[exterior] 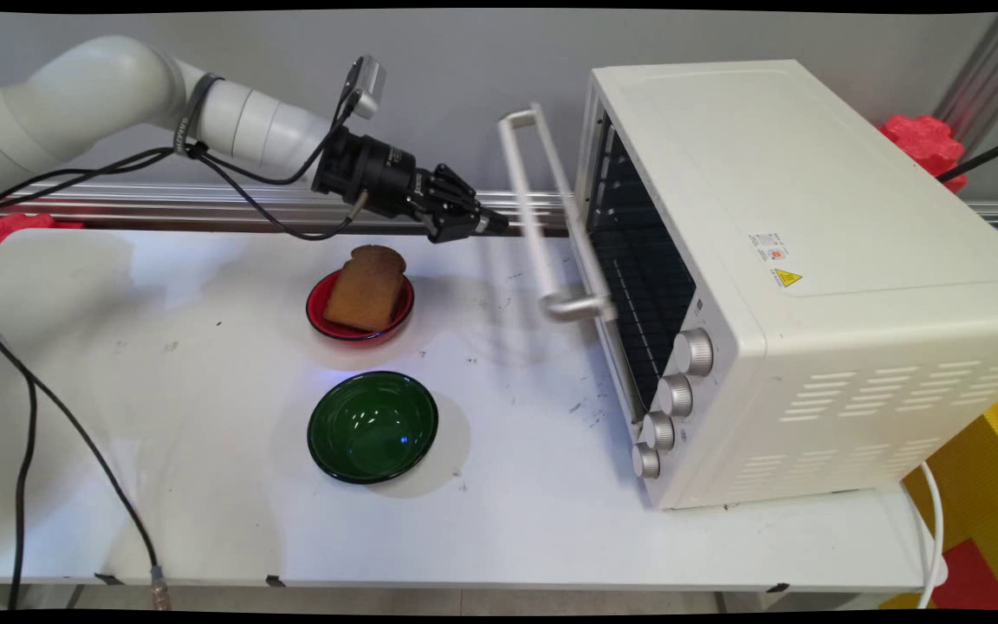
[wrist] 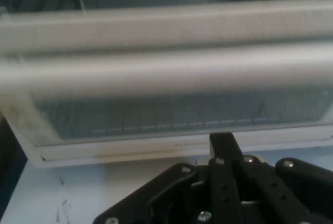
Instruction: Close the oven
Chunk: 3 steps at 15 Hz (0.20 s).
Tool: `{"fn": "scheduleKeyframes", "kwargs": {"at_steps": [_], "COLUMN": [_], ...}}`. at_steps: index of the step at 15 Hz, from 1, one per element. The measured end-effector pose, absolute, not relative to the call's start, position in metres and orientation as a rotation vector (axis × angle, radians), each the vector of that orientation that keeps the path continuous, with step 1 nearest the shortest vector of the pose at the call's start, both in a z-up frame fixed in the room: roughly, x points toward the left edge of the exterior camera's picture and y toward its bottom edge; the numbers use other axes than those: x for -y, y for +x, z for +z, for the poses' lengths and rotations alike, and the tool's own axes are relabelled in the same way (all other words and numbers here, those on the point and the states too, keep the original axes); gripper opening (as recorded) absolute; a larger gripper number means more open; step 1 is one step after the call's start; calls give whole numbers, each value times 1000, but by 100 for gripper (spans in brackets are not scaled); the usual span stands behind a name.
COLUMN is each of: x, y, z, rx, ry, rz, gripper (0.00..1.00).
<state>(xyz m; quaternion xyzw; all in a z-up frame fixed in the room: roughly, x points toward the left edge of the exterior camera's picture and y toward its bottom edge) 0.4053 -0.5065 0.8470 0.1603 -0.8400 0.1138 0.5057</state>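
My gripper [exterior: 496, 224] hangs shut and holds nothing, pointing right at the white toaster oven [exterior: 811, 260]. Its tips are just left of the oven's door handle [exterior: 534, 208], which looks blurred. The glass door [exterior: 592, 260] stands ajar, tilted a little out from the oven's front. In the hand view the gripper [wrist: 222, 142] faces the handle bar [wrist: 166, 70] and the door glass [wrist: 171, 115], with the wire rack behind it. Below and left of the gripper, a slice of toast [exterior: 366, 286] leans on a red plate [exterior: 319, 316].
An empty green bowl [exterior: 372, 426] sits on the white table [exterior: 204, 503] in front of the red plate. Several knobs [exterior: 677, 394] line the oven's near front corner. Black cables [exterior: 27, 407] hang down at the left. Red objects [exterior: 923, 139] lie behind the oven.
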Motion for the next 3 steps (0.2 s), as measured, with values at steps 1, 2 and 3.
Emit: {"fn": "scheduleKeyframes", "kwargs": {"at_steps": [1,2,3], "x": [507,507,507], "y": [405,405,405], "z": [849,851,852], "rx": [2023,2022,2021], "ry": [388,388,388], "rz": [275,275,274], "gripper": [0,0,0]}}
